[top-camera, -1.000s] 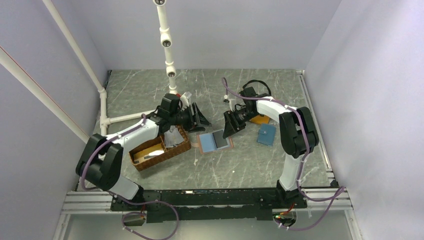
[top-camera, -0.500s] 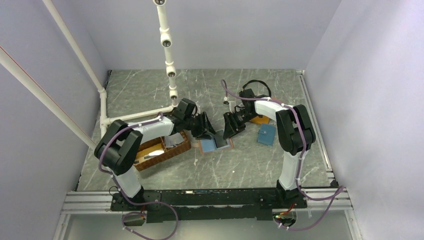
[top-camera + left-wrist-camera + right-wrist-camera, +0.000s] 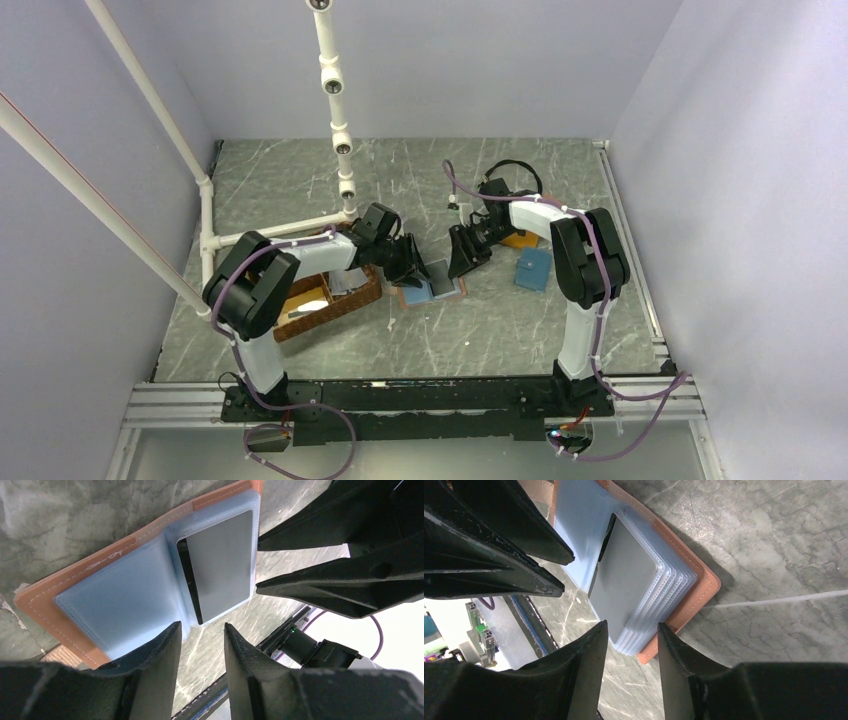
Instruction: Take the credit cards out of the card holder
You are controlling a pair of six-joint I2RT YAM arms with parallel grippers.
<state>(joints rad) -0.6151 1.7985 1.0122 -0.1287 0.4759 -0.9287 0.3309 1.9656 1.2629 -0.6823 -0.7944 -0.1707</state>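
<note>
Salmon-pink leather-like card holder (image 3: 430, 293) lies open and flat on the grey marbled tabletop (image 3: 500, 330), near the middle of the top view, between my two grippers. Its inner pockets are light blue. One half shows a plain blue panel. The other half carries a stack of clear-blue sleeves, and a grey credit card (image 3: 222, 565) sits in the topmost sleeve with its face exposed. I can make out only this one card face. My left gripper (image 3: 202, 630) hangs over the long edge of the card holder at the fold. Its jaws are set to a narrow gap, bare tabletop shows between them, and nothing is held. My right gripper (image 3: 629, 630) approaches from the opposite side, over the outer corner of the sleeve stack. Its jaws are likewise narrow and apart. The corner of the sleeves and of the credit card shows in the gap, but I cannot tell whether either fingertip touches it. In each wrist view the other gripper's black fingers appear just beyond the card holder, close to it. To my left, a wicker basket (image 3: 330, 312) stands beside the card holder. To my right, a teal wallet (image 3: 533, 268) and an orange wallet (image 3: 520, 240) lie on the tabletop, apart from the card holder.
</note>
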